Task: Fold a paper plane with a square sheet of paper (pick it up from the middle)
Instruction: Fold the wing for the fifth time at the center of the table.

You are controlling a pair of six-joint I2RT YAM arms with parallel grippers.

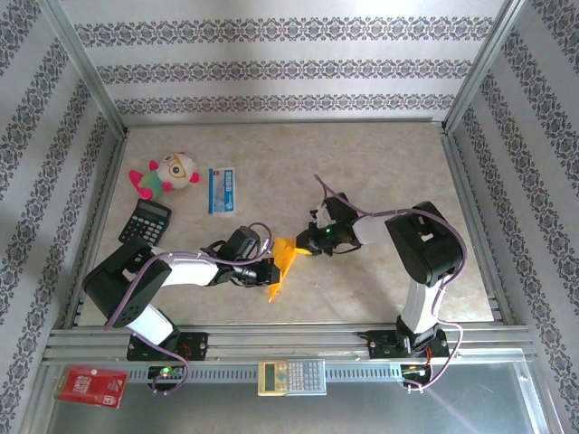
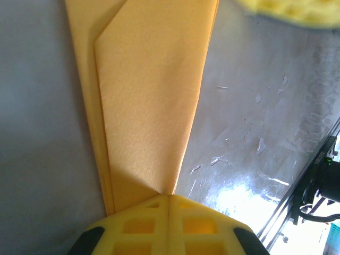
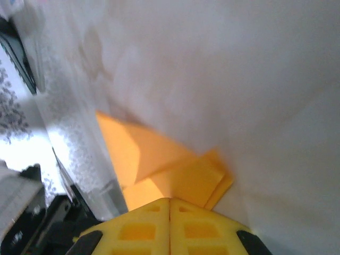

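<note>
Just toward 6 o'clock from the middle of the table (image 1: 380, 163), the paper plane (image 1: 283, 260) is between both arms; the left gripper (image 1: 270, 273) is clenched on its 7 o'clock end, and the left wrist view shows that gripper's yellow fingers (image 2: 138, 227) pressed together on the narrow tip of the folded paper, which widens away from them; the right gripper (image 1: 304, 246) slides over the 2 o'clock end, its shut fingers (image 3: 137, 229) pressing on layered folds. Toward 10 o'clock lie a plush toy (image 1: 166, 174), a blue-and-white packet (image 1: 222, 190) and a black calculator (image 1: 145, 221), well apart from the paper.
</note>
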